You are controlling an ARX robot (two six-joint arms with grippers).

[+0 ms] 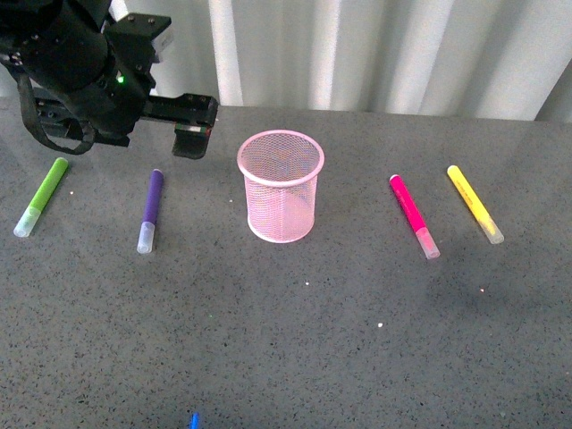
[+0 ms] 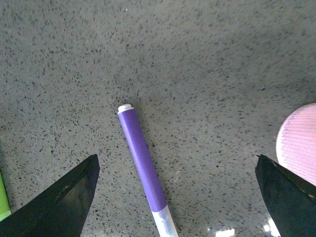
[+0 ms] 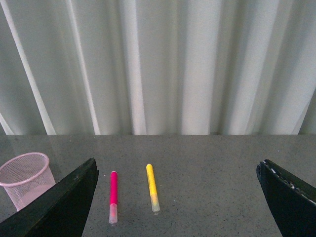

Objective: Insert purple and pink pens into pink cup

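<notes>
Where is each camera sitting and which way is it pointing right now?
Front: on the body, facing forward over the table; left gripper shows upper left.
Left wrist: on the left arm, looking down at the purple pen between its fingers.
Right wrist: on the right arm, looking level toward the curtain; the right gripper frames the pink pen and yellow marker.
Shared: the pink cup appears in all three.

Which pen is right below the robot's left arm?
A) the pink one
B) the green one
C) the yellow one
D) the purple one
D: the left wrist view shows the purple pen lying in the middle, with the green pen only at the edge.
</notes>
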